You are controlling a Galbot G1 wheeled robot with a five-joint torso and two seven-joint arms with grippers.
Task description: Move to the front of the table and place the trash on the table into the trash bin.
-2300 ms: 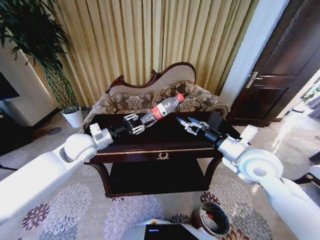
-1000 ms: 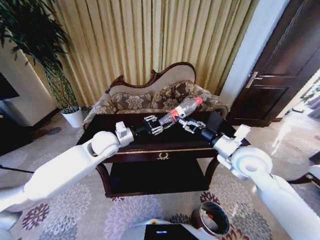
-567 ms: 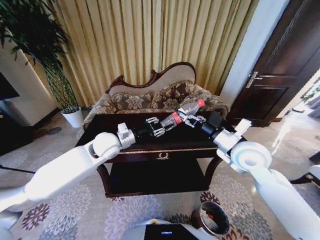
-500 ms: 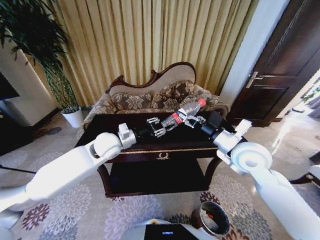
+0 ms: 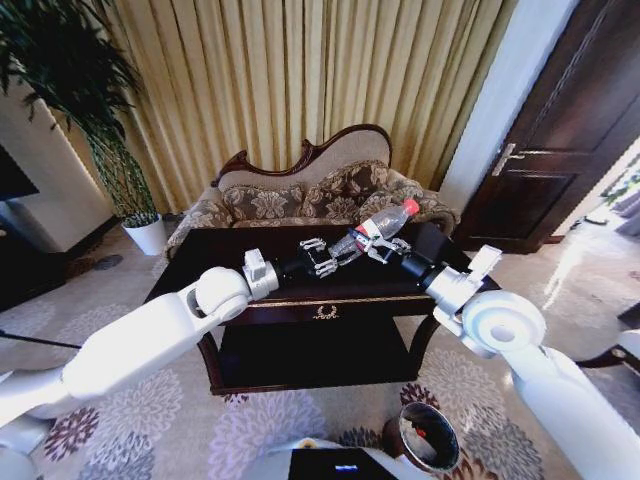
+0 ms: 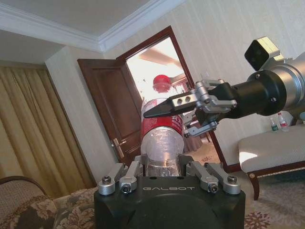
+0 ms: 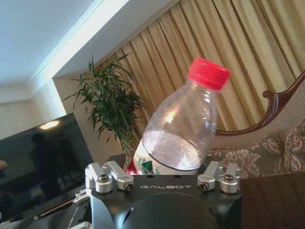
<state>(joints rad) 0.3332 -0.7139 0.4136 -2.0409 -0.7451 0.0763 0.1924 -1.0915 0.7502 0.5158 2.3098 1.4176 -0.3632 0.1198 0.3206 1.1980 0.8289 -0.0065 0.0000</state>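
Above the dark worktop (image 5: 300, 290), the bottle (image 5: 378, 228) hangs in mid-air, red cap tilted toward two o'clock. Left gripper (image 5: 322, 257) has its fingers clamped on the base end; right gripper (image 5: 378, 243) is closing its fingers around the label section. Down at five o'clock on the carpet, the bin (image 5: 424, 437) stands open

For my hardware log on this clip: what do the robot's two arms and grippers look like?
Both arms are glossy white rounded shells with ball-like joints, narrowing to black wrist sections. The left gripper and right gripper have silver metal fingers with visible screws on black bodies. The wrist views show "GALBOT" lettering on each black housing. No loose cables are visible.
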